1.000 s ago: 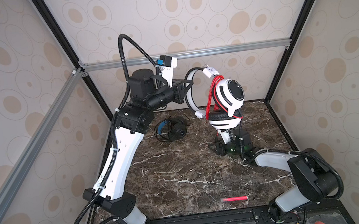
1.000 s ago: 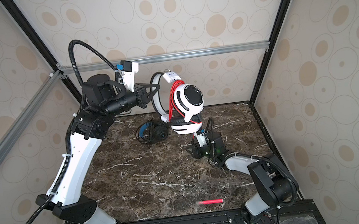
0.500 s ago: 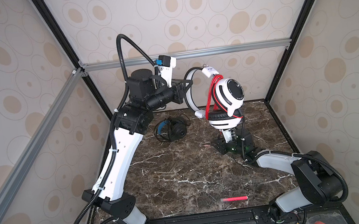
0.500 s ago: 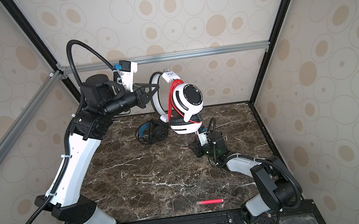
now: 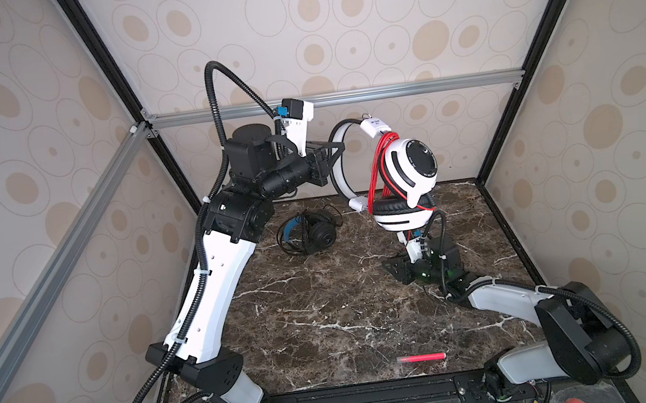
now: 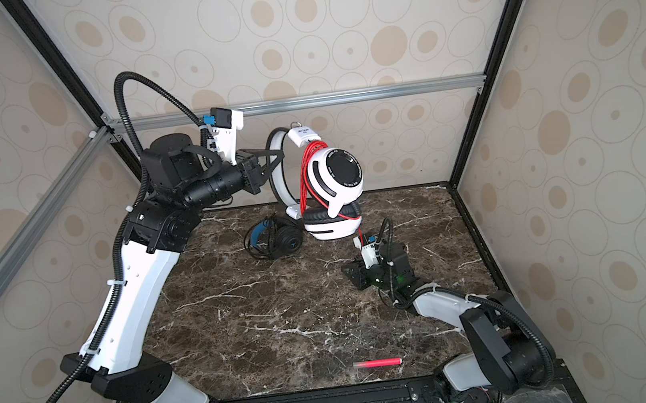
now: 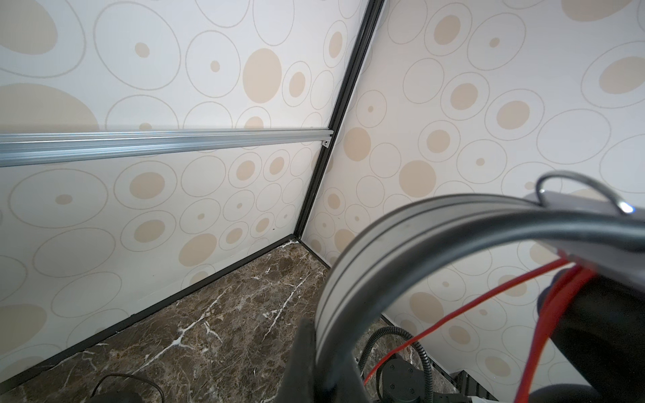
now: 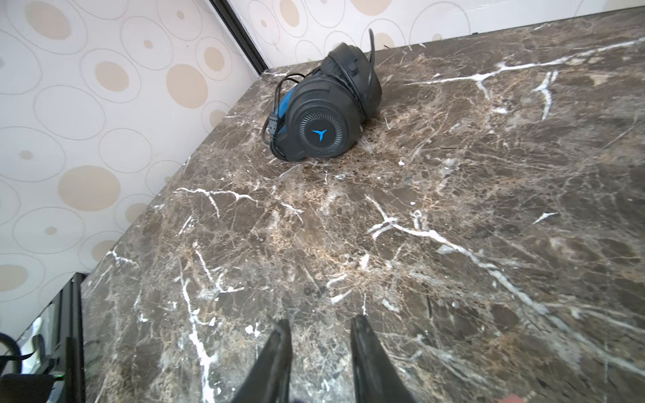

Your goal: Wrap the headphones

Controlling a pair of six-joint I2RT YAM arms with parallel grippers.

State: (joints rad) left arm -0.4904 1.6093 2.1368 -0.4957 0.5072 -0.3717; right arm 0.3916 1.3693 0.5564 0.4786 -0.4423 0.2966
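The white headset (image 5: 408, 162) hangs in the air over the back of the table (image 5: 305, 309). The left tool (image 5: 335, 155) is clamped tight on its headband, whose arc stands on edge with one cup above the other. The red cable (image 5: 375, 171) is wound in strands running up and down between the slider and the lower cup, and a loose strand drops from that cup. The right tool (image 5: 392, 267) sits low, almost directly beneath the lower cup. Its jaws are partly apart with nothing between them, and it points across the table at the black headset (image 8: 324, 129), not upward. So I'd say the trailing cable lies above and behind that tool. The right arm is clearly the nearer one to catch it, but it would have to tip up first. The black headset lies by the back wall with its cable bundled on it. Its cup bears a blue three-pointed emblem (image 8: 319, 134) and no words. The ring of lettering on the white cup and the print on the slider tag (image 5: 374, 124) are too small to read.
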